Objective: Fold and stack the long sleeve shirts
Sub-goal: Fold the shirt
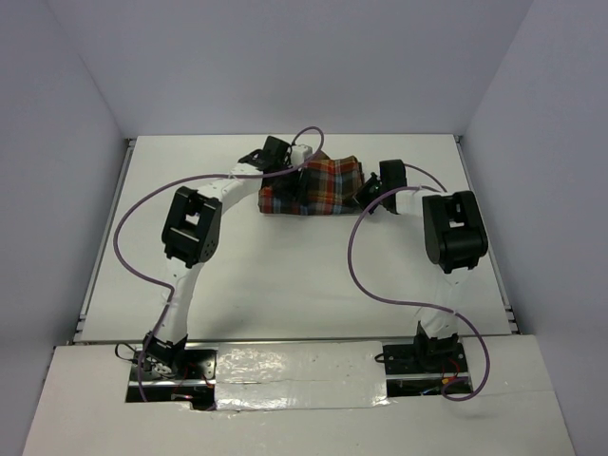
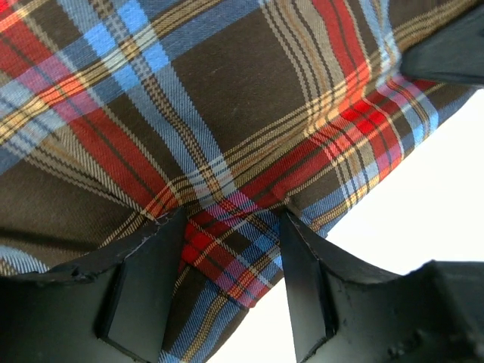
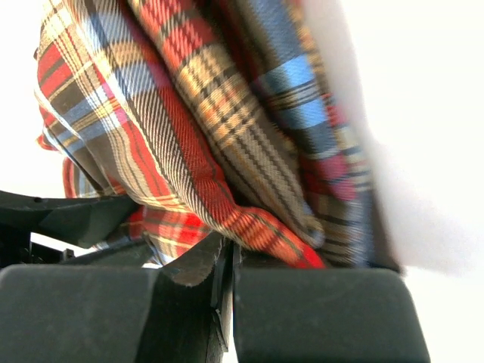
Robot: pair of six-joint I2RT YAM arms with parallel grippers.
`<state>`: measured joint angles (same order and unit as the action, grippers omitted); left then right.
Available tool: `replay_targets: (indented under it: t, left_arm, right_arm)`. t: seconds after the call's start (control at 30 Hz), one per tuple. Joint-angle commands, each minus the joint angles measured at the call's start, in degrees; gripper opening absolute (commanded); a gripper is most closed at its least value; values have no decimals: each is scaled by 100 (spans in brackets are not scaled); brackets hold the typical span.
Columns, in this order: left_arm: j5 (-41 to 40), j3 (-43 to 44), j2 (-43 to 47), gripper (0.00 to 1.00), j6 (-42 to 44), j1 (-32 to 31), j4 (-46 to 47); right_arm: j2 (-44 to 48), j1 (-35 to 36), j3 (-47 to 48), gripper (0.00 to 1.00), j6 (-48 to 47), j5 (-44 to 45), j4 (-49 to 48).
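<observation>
Plaid shirt [image 1: 318, 185]: my right gripper [image 3: 231, 261] pinches its right edge; my left gripper [image 2: 233, 219] stands spread at its left side. A thin pinch could slip under pull, spilling the fold.

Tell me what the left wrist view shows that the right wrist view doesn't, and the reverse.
Left wrist only: a close view of the left hand, jaws apart over a fairly flat stretch of the plaid shirt, close to its edge. Right wrist only: a close view of the right hand, shut on a bunched fold of the shirt, with several layers crowding the frame. Both: the same plaid fabric against the white table.
</observation>
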<state>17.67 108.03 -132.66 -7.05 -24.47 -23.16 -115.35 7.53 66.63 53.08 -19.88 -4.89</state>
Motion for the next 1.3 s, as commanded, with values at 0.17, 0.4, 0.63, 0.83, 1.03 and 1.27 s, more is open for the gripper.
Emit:
replay_targets:
  t: [0.17, 0.4, 0.63, 0.83, 1.03, 1.27]
  left_arm:
    - [-319, -229, 477, 71, 432, 372, -628]
    - [711, 622, 987, 83, 318, 610, -918]
    - [273, -675, 1962, 80, 64, 1259, -1052]
    - [227, -1592, 1859, 80, -209, 1506, -444]
    - [386, -1407, 1357, 78, -358, 1506, -120]
    - [299, -1600, 1085, 52, -490, 1506, -31]
  right_arm:
    - [513, -85, -98, 0, -245, 415, 848]
    - [1119, -59, 34, 5, -1062, 344, 1358]
    - [1665, -67, -238, 41, -1142, 275, 1833]
    - [840, -67, 332, 52, -1203, -69, 2140]
    - [540, -120, 535, 51, -1037, 160, 2063]
    - [338, -164, 483, 50, -808, 283, 1983]
